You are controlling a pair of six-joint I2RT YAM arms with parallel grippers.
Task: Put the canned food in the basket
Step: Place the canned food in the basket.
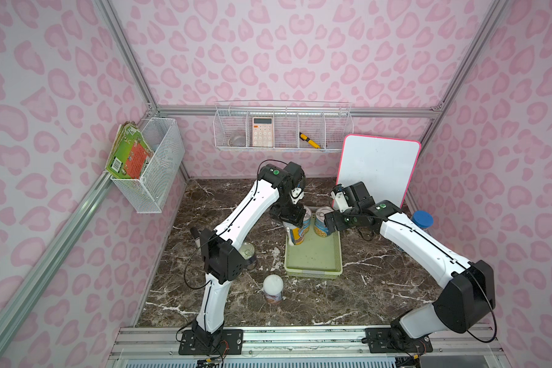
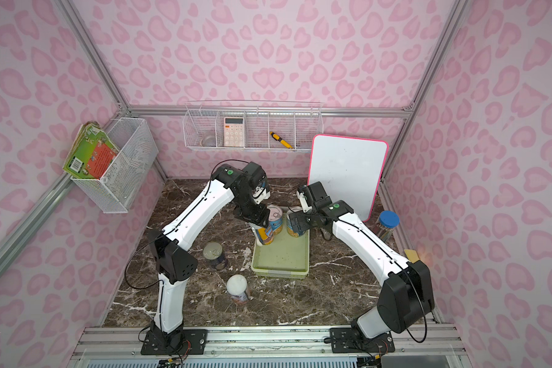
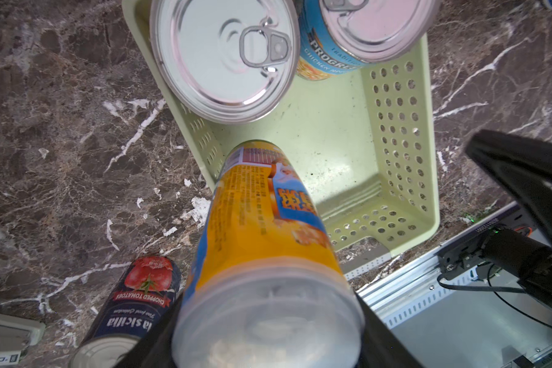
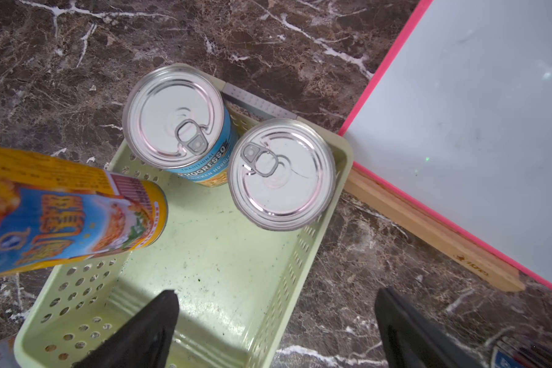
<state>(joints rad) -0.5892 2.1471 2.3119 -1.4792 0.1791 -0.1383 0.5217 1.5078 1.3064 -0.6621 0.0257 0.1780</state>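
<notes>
Nearest the arm bases, on the dark marble tabletop [image 1: 380, 286], a white-capped can [image 1: 273, 288] is listed upright and not yet collected. Just beyond it, beside the left arm's elbow, a dark-labelled can [image 2: 215, 255] is likewise entered as standing outside the basket [image 1: 313, 273]. The basket is recorded at mid-table, its near half bare. At its left wall an orange-yellow can [image 1: 297, 237] is clamped at the capped end by the left gripper [image 1: 290, 224]. The long axis is tilted, with the cap uppermost and the base angled down over that wall's inner side. Whether the base touches the floor cannot be told. Lowering and righting toward the bare floor is judged to be called for, with the wall marked as the likely snag. Across the basket, the right gripper [image 4: 276, 293] is noted spread wide and empty. At the far end a blue-labelled can [image 4: 176, 118] and its twin can [image 4: 281, 172] are stood side by side inside. Farthest, a pink-edged whiteboard [image 1: 380, 169] is leaned against the patterned wall, to the right of a wire rack [image 1: 284, 127].
</notes>
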